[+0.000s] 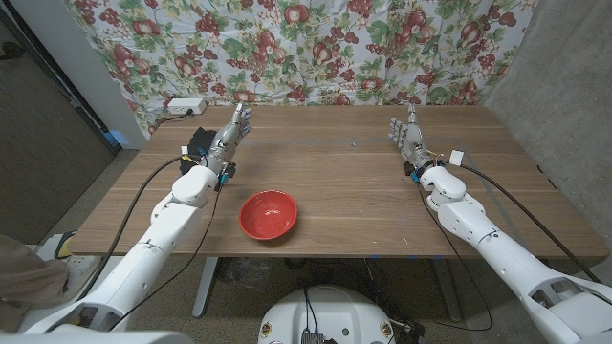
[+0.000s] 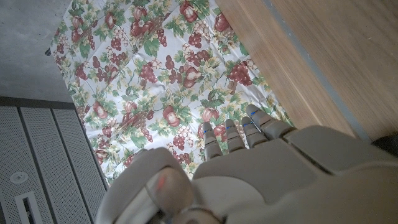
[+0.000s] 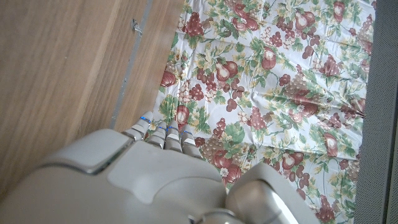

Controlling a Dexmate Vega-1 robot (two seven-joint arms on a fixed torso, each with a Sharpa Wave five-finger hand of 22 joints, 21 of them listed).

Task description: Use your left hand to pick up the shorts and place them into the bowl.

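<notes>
Shorts: a dark bundle (image 1: 200,141) lies at the surface's left edge, just beside the left hand; too small and partly hidden by the hand to tell whether it is the shorts, or which way its long axis runs.
Bowl: red bowl (image 1: 268,213), upright, mouth up, near the front edge of the surface (image 1: 335,182), left of the middle, nothing in it.
Left hand: left hand (image 1: 233,125) is held edge-down well above the left part of the surface, fingers (image 2: 225,138) straight and side by side, pointing at the curtain; it holds nothing. Well apart from the bowl.
Right hand: right hand (image 1: 407,134) is likewise held above the right part, fingers (image 3: 157,132) stretched toward the curtain, holding nothing.
Behind: a fruit-print curtain (image 1: 306,48) hangs along the far edge; a white power strip (image 1: 184,104) lies at the far left corner.
Small item: a white object (image 1: 458,156) sits just right of the right wrist; what it is cannot be told.
</notes>
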